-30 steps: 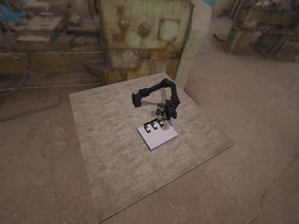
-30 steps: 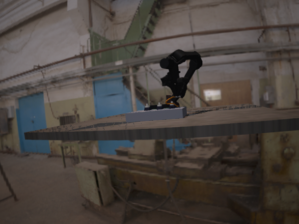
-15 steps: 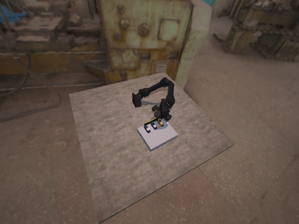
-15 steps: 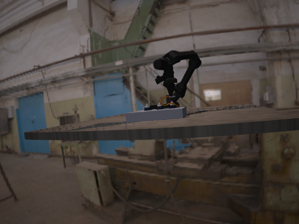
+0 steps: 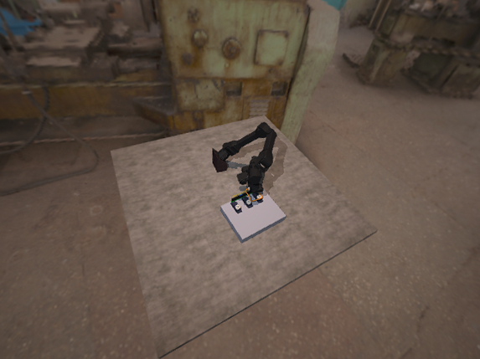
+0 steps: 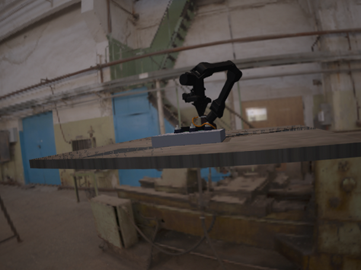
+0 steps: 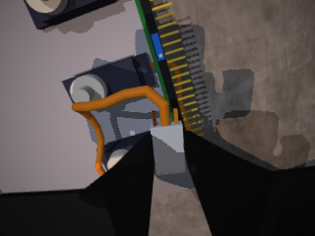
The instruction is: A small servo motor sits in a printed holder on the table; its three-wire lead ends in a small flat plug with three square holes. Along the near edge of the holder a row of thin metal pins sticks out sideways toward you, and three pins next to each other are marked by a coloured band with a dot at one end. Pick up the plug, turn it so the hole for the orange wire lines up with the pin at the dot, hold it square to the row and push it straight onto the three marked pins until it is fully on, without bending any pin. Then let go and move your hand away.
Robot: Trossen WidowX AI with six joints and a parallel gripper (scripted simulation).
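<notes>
My gripper point(image 5: 255, 191) point(image 6: 202, 115) point(image 7: 167, 139) is shut on the pale grey plug point(image 7: 168, 159), held above the surface near the lower end of the pin row in the wrist view. An orange lead point(image 7: 115, 97) leaves the plug's upper end and loops left over the holder point(image 5: 257, 222) point(image 6: 186, 140) point(image 7: 39, 123). Brown and orange wire ends flank it. The yellow pins point(image 7: 179, 81) point right from a dark strip. The blue band point(image 7: 156, 43), with a pale dot at its lower end, lies farther up the row than the plug. The plug's holes are not visible.
Several dark servos with pale round tops sit on the holder, one servo point(image 5: 237, 207) point(image 7: 110, 81) nearest the band. A green board edge point(image 7: 143, 12) runs behind the pins. The arm's base point(image 5: 218, 159) stands on the table point(image 5: 186, 260) point(image 6: 267, 142) beyond the holder.
</notes>
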